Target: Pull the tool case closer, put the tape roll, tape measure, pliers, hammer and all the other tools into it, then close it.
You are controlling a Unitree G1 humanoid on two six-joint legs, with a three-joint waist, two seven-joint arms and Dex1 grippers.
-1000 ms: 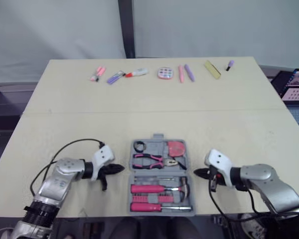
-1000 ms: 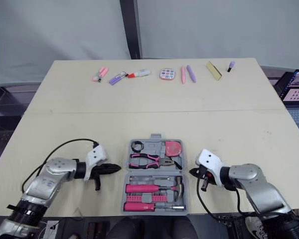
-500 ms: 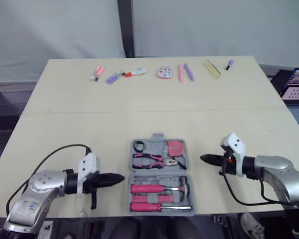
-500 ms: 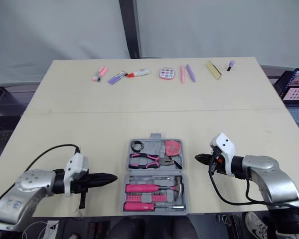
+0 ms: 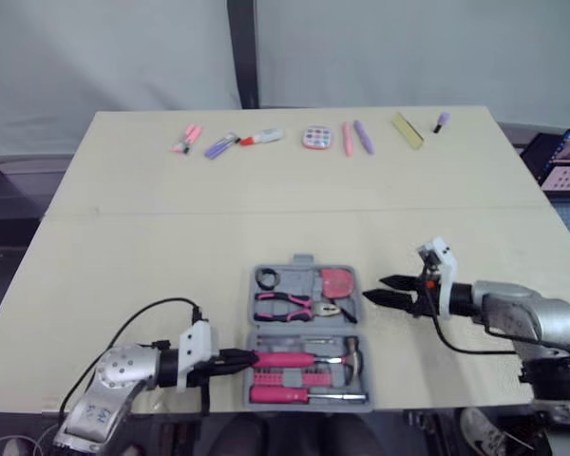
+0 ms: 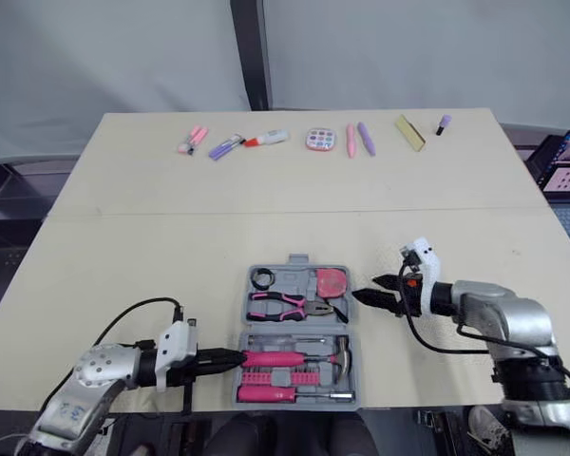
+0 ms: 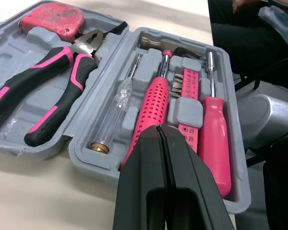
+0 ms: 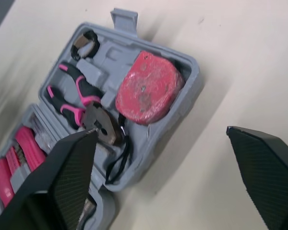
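The open case (image 5: 299,278) lies at the near edge of the tabletop (image 5: 266,195), tools inside. The left hand (image 5: 247,358), fingers together, points over the hammer (image 5: 299,359) handle in the near half. The right hand (image 5: 372,289), fingers apart, hovers just right of the tape measure (image 5: 335,282).

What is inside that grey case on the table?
The case holds a tape roll, pliers, tape measure, hammer, bits, a pink screwdriver and a clear screwdriver. The left gripper hides the end of the hammer's handle.
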